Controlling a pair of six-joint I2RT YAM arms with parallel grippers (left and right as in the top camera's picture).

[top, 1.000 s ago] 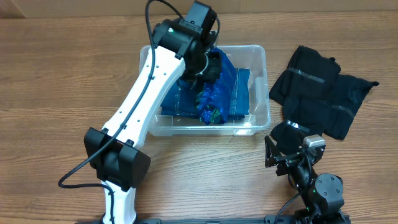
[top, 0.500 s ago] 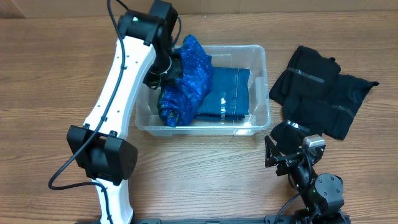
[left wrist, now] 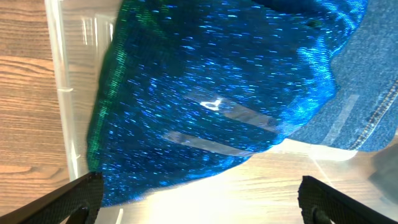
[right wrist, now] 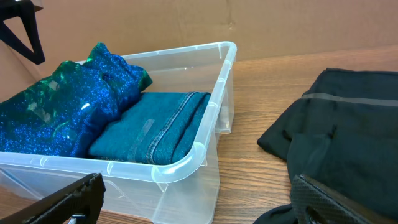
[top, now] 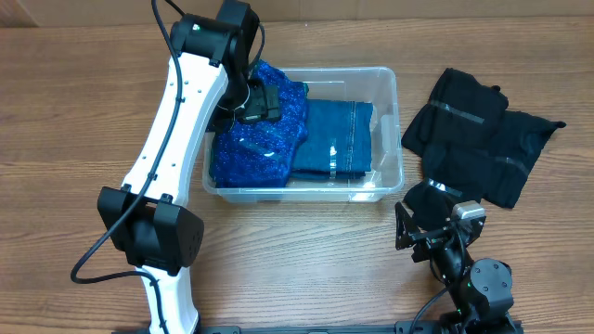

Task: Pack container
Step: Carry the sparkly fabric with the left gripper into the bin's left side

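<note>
The clear container [top: 395, 119] stands mid-table. A sparkly blue garment [top: 252, 148] lies in its left half, beside folded blue denim [top: 336, 139] in the right half. My left gripper [top: 254, 104] hovers open just above the sparkly garment [left wrist: 199, 93], with nothing between its fingers. The left wrist view also shows the denim [left wrist: 379, 87] and the container's wall [left wrist: 62, 93]. My right gripper [top: 429, 234] rests open near the front edge, empty. It faces the container's corner [right wrist: 202, 149], and the garment [right wrist: 56, 112] and denim [right wrist: 155, 124] show inside.
A pile of black clothing [top: 483, 139] lies on the wooden table right of the container, close to the right gripper [right wrist: 205, 214]; the right wrist view shows this black clothing [right wrist: 348, 137] too. The left arm's white links [top: 176, 139] run along the container's left side.
My left gripper carried the sparkly blue garment from over the denim to the container's left half, then opened. The garment now lies spread there. The right arm has not moved.
</note>
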